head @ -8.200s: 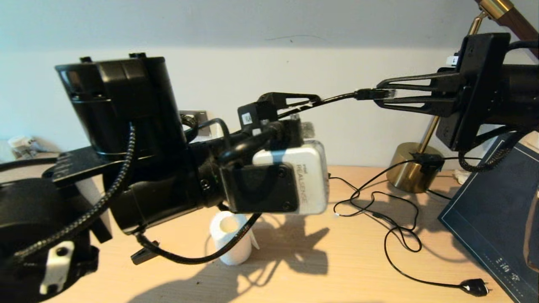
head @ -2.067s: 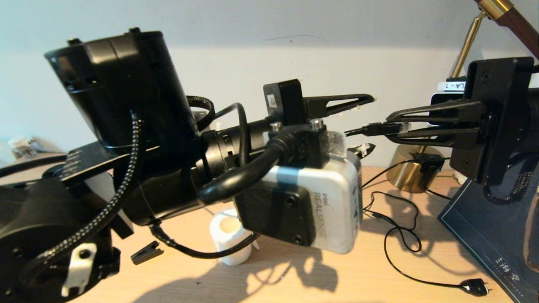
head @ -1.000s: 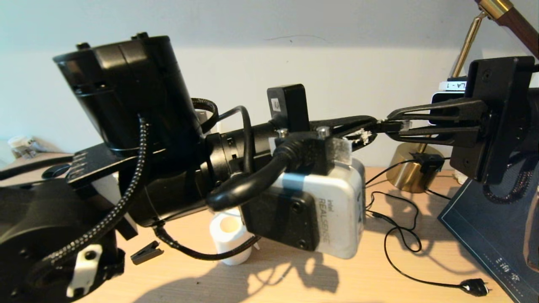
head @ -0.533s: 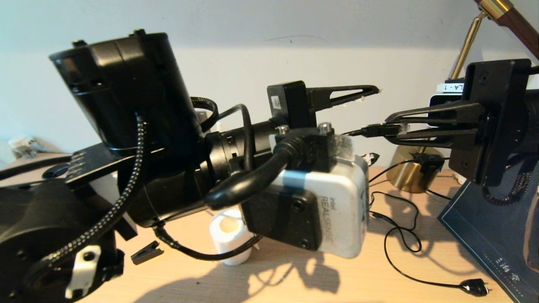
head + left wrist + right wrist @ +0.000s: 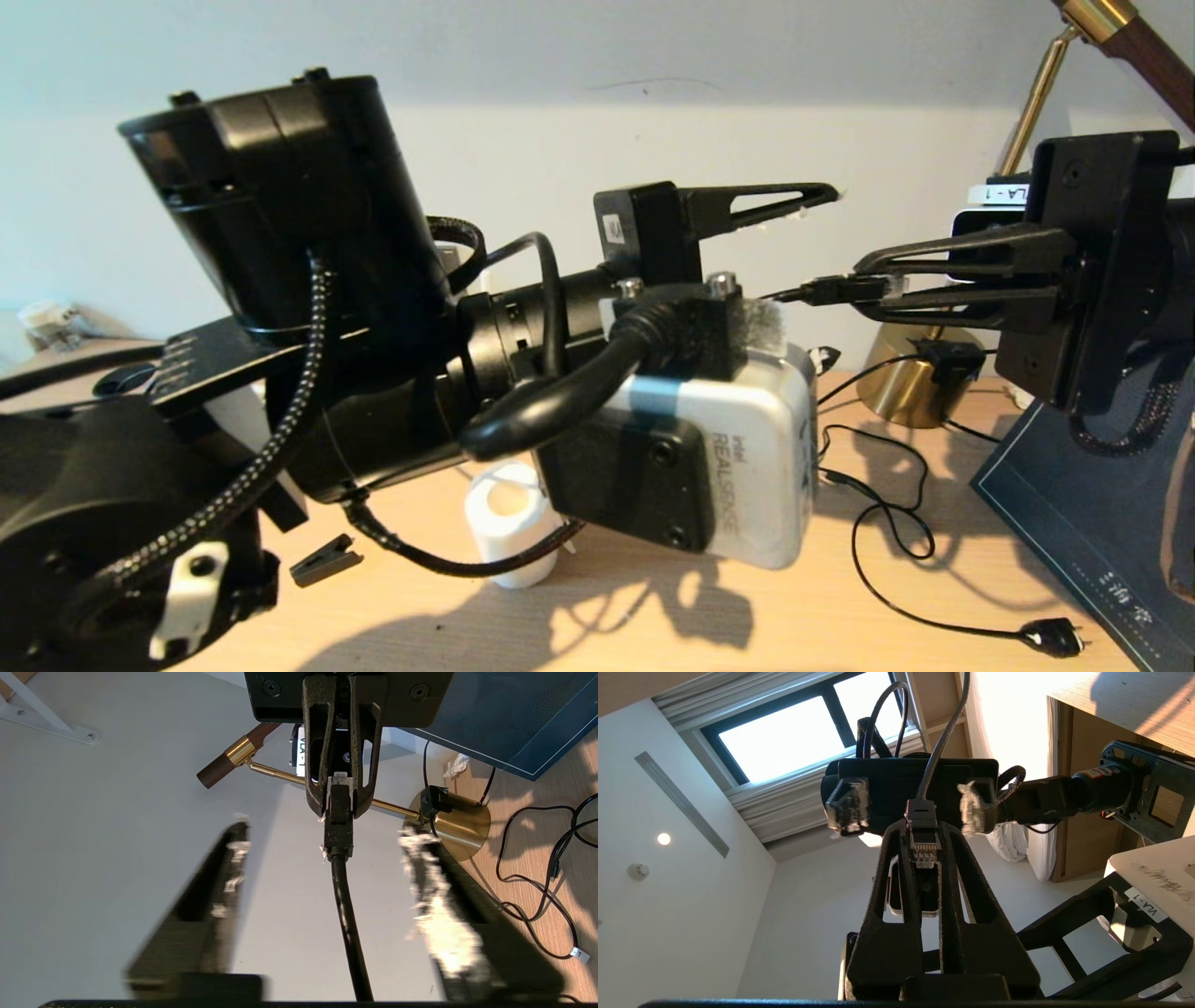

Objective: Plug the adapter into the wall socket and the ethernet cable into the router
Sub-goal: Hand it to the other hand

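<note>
At the right of the head view, the right hand was clamped on the plug end of the ethernet cable, held in the air above the tabletop. Facing it at mid-frame, the left hand stood with fingers apart, the cable running untouched between them.

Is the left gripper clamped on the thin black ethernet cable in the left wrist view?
No: the left gripper has its fingers spread either side of the ethernet cable, whose plug the right gripper pinches.
</note>
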Tool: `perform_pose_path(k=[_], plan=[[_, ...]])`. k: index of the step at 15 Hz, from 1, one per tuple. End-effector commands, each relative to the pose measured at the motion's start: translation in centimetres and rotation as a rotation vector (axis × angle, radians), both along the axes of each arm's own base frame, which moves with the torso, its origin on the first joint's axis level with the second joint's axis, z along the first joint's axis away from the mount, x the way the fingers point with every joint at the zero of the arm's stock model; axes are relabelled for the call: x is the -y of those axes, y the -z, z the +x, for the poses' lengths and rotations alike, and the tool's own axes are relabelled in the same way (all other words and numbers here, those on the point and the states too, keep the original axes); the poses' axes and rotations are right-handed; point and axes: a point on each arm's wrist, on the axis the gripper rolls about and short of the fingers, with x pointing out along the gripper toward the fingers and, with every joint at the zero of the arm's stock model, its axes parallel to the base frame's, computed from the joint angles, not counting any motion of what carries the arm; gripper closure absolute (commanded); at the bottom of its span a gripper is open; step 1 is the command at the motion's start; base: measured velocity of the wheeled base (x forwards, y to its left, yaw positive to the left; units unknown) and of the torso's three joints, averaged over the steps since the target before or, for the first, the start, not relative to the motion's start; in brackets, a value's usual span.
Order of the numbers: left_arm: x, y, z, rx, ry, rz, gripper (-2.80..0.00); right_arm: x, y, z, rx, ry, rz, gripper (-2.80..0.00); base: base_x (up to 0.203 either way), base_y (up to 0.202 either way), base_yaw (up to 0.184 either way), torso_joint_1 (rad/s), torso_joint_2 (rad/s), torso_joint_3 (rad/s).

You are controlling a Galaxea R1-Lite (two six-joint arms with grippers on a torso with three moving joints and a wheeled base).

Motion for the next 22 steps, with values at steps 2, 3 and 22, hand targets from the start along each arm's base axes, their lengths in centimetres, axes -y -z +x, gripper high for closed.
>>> perform_pose_path(k=[2, 3, 22], plan=[[0.1, 0.1, 0.1, 0.006, -0.001, 0.004, 0.00, 0.0, -0.1, -0.1, -0.007, -0.007, 0.003, 0.00, 0.000, 0.000, 0.000, 0.000, 0.00, 0.000], [0.2, 0.1, 0.2, 0.007, -0.001, 0.003, 0.00, 0.0, 0.0, -0.1, -0.010, -0.007, 0.002, 0.00, 0.000, 0.000, 0.000, 0.000, 0.00, 0.000], [-10.5, 2.9, -1.7, -0.523, -0.295, -0.178, 0.00, 6.0, -0.7, -3.0, 0.302, 0.390, -0.092, -2.80, 0.000, 0.000, 0.000, 0.000, 0.00, 0.000]])
